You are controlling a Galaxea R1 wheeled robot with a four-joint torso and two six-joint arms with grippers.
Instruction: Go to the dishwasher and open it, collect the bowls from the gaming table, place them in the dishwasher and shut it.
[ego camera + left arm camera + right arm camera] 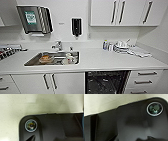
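In the head view the dishwasher stands closed under the white counter, right of the middle. Its dark front faces me. The gaming table and the bowls are out of view. Both wrist views look down on the robot's own dark plate over a pale speckled floor.
A steel sink with dishes in it is set into the counter at the left, a tap behind it. Stacked dishes and a bottle stand at the back right. White cabinet doors and drawers flank the dishwasher. Wall cupboards hang above.
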